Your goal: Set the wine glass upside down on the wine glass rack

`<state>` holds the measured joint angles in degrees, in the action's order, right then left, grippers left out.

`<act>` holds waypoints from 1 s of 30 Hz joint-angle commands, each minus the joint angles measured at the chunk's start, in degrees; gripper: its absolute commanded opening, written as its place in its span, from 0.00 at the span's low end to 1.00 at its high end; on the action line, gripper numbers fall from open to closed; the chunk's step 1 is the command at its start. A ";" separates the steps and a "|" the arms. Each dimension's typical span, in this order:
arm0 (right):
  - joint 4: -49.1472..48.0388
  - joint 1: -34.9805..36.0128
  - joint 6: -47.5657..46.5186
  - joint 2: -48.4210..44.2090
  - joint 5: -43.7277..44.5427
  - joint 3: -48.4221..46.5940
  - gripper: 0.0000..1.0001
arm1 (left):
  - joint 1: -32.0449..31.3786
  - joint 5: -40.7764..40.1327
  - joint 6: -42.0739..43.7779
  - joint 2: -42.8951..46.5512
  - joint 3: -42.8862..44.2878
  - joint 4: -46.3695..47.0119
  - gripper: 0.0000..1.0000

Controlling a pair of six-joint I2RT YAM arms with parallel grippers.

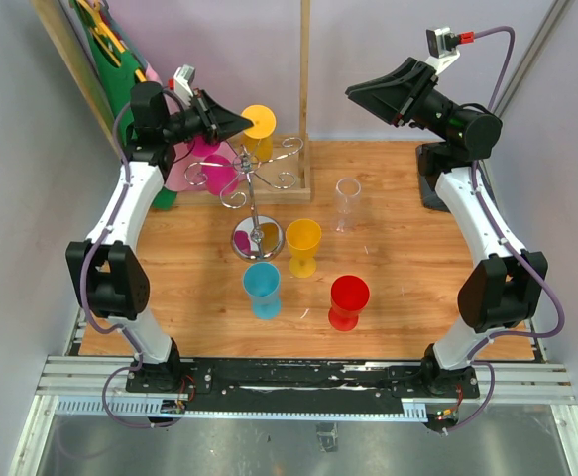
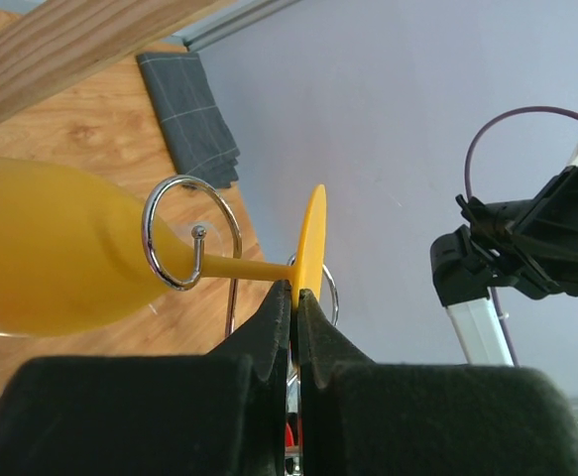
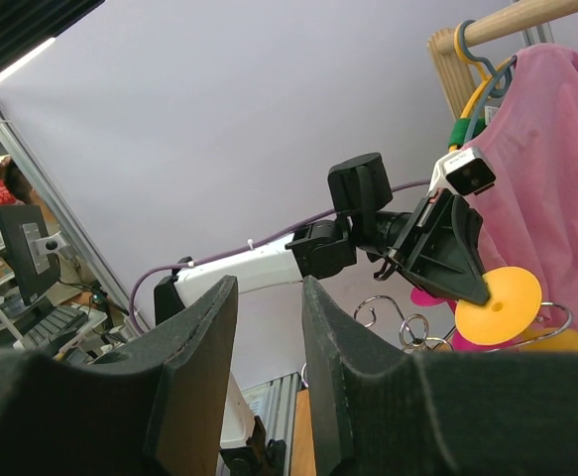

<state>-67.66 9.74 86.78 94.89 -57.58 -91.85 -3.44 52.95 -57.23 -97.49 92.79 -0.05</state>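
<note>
I read: wood tbl point(image 1: 407, 288) | ctr: wine glass rack point(image 1: 258, 238) stands on it, yellow glass point(image 1: 303, 246) just R | near edge: blue glass point(image 1: 262, 289), red glass point(image 1: 348, 301) | back R: clear glass point(image 1: 346, 203), grey cloth point(image 2: 191, 114)

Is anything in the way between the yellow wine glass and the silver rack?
Nothing visible. The left gripper is shut on the foot of the yellow wine glass, and the stem lies right at a curled loop of the wine glass rack.

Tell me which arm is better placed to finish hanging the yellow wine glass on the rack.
The left arm. Its jaws are shut on the foot of the yellow wine glass, with the stem already in a curled loop of the rack. The right arm is raised away, jaws apart and empty.
</note>
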 commanded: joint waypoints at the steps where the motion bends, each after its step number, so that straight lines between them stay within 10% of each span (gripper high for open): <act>1: -2.66 -0.06 0.05 -0.23 0.16 0.18 0.34 | -0.33 1.37 -3.86 -1.10 0.21 3.95 0.00; 30: -2.06 -0.06 -0.65 -0.75 -0.09 1.15 0.34 | -0.34 -6.49 -7.78 -3.23 -0.04 8.24 0.00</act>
<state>-67.64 9.74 86.74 94.89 -57.52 -91.09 -3.95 47.92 -64.58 -99.70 92.75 7.73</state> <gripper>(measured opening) 0.336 0.029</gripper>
